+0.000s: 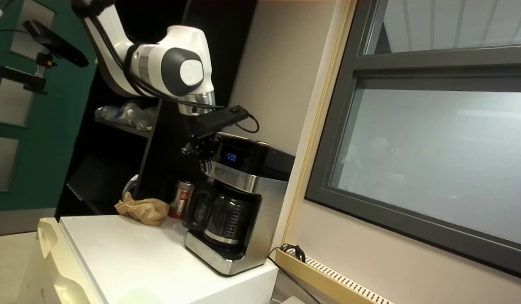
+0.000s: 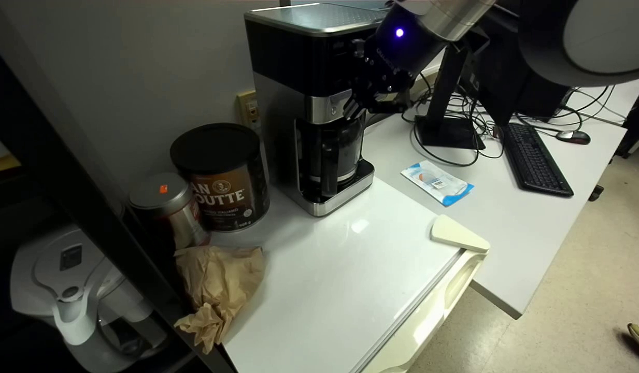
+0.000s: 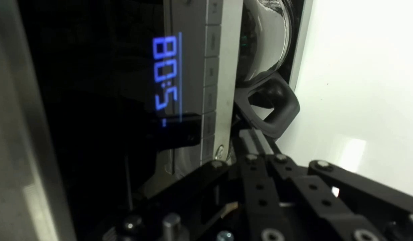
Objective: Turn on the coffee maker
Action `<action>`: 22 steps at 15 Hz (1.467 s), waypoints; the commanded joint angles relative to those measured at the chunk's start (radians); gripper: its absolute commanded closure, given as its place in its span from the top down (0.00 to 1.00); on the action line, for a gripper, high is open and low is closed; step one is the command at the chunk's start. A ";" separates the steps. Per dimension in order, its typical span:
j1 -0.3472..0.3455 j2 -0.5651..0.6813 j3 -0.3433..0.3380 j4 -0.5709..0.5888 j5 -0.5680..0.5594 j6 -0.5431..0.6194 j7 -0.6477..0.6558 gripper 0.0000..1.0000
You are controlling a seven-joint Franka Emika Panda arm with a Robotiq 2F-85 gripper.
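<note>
The black and silver coffee maker (image 1: 271, 215) stands upright on a white top; it also shows in an exterior view (image 2: 280, 116) and the wrist view (image 3: 228, 67). Its blue display (image 3: 165, 73) reads 5:08. The steel control band has a row of flat grey buttons (image 3: 211, 71) and a small round emblem or button (image 3: 220, 152) near one end. The dark glass carafe (image 1: 233, 215) sits inside. My gripper (image 3: 256, 142) is shut and empty, fingertips together. In both exterior views the fingertips (image 1: 206, 166) (image 2: 353, 110) are close to the control band's end; contact cannot be told.
A red-silver can (image 1: 182, 198), a dark coffee tub (image 2: 228, 191) and a crumpled paper bag (image 2: 221, 285) stand beside the machine. A monitor stand (image 2: 446, 129), keyboard (image 2: 534, 158) and packet (image 2: 437, 182) lie on the adjoining desk. The carafe handle (image 3: 281, 110) juts out near my fingertips.
</note>
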 commanded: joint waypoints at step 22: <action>0.006 0.059 0.018 0.101 -0.004 -0.018 -0.003 0.00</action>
